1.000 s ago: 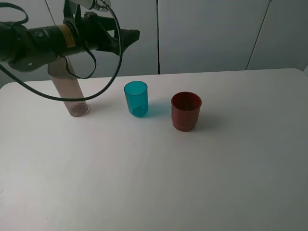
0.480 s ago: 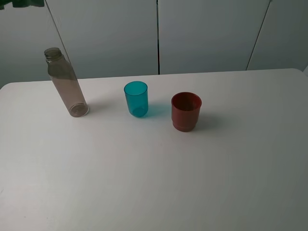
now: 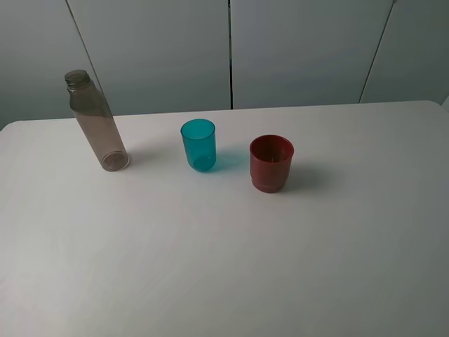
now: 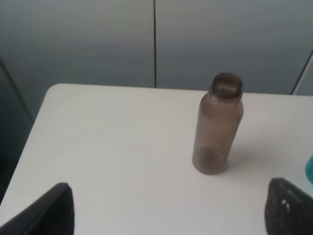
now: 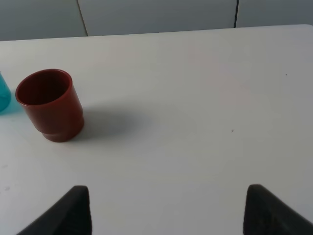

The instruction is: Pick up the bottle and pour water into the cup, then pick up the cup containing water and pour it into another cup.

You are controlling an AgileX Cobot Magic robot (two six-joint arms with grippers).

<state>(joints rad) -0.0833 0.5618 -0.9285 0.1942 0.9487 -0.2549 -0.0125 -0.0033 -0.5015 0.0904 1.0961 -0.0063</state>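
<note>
The clear brownish bottle (image 3: 98,126) stands capless and upright at the table's back left, and the left wrist view shows the bottle (image 4: 217,127) too. To its right is the teal cup (image 3: 198,144), then the red cup (image 3: 271,163). Neither arm appears in the exterior high view. My left gripper (image 4: 168,210) is open, drawn back from the bottle, with nothing between its fingers. My right gripper (image 5: 166,210) also stands open and empty, well back from the red cup (image 5: 49,105); a sliver of the teal cup (image 5: 2,95) shows at that frame's edge.
The white table (image 3: 231,253) has rounded back corners and a grey panelled wall (image 3: 295,49) behind it. In the left wrist view the table's edge (image 4: 34,127) drops off beside the bottle.
My left arm, which hung over the bottle a second ago, has pulled out of the exterior high view. The bottle and both cups have not moved.
</note>
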